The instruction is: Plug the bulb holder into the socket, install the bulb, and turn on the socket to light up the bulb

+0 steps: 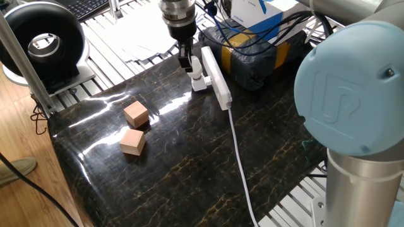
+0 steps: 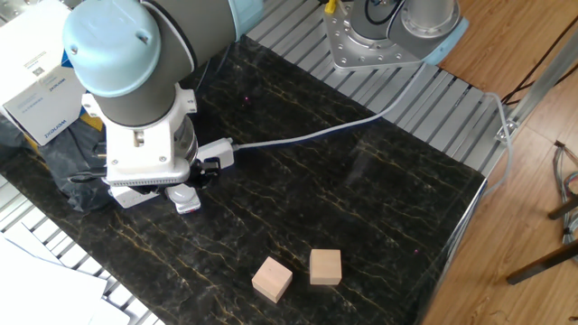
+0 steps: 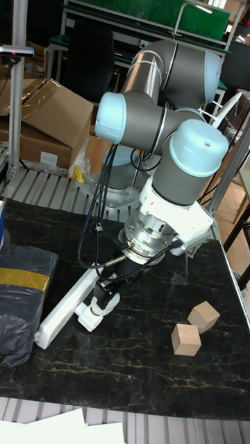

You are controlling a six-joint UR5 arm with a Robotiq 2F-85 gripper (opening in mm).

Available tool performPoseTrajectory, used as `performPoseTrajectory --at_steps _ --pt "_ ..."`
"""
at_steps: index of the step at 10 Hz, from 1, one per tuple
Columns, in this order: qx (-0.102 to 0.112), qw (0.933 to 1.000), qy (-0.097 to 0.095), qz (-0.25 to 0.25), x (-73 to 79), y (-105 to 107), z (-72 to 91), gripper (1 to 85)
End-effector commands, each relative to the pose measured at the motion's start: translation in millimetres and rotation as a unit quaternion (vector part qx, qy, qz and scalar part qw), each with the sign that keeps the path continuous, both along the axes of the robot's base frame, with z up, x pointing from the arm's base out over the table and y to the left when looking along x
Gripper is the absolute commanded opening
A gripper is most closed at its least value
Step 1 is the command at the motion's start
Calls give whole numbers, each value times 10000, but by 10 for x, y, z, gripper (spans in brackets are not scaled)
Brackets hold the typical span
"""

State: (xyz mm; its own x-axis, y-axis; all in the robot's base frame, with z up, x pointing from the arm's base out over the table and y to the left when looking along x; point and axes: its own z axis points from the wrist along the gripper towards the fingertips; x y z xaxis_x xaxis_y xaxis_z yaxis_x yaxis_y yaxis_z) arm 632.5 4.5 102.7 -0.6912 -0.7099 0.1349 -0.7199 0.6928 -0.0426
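The white socket (image 1: pixel 213 74) lies at the table's back edge, and its cable (image 1: pixel 240 157) runs toward the front. Against the socket's long side sits the small white bulb holder (image 1: pixel 200 84), also visible in the tall view (image 3: pixel 86 317). My gripper (image 1: pixel 185 63) points down right over the holder. Its dark fingers (image 3: pixel 104 295) are closed on a short white piece that I take for the bulb (image 1: pixel 194 74), which stands in the holder. In the other fixed view the wrist hides the fingers. Only the holder (image 2: pixel 187 201) and the socket end (image 2: pixel 217 153) show there.
Two tan wooden blocks (image 1: pixel 136 114) (image 1: pixel 132 141) rest on the left part of the dark marble table (image 1: pixel 189 164). A dark wrapped box with yellow tape (image 1: pixel 259 53) stands just behind the socket. My own arm's big joint (image 1: pixel 353 82) fills the right foreground.
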Motion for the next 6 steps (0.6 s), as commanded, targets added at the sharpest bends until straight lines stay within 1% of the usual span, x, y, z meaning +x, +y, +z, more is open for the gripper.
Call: performPoseTrajectory --at_steps 1,2,3,4,5,6 --pt "95 9999 34 89 -12 35 1 390" --pt "142 9996 31 251 -2 19 -16 457" --pt "137 9990 74 415 -13 -17 -28 523" --pt "53 9985 109 534 -15 -69 -20 570" --pt "50 9976 182 670 -30 -90 -11 613" --pt "59 9967 212 782 -16 -118 7 657"
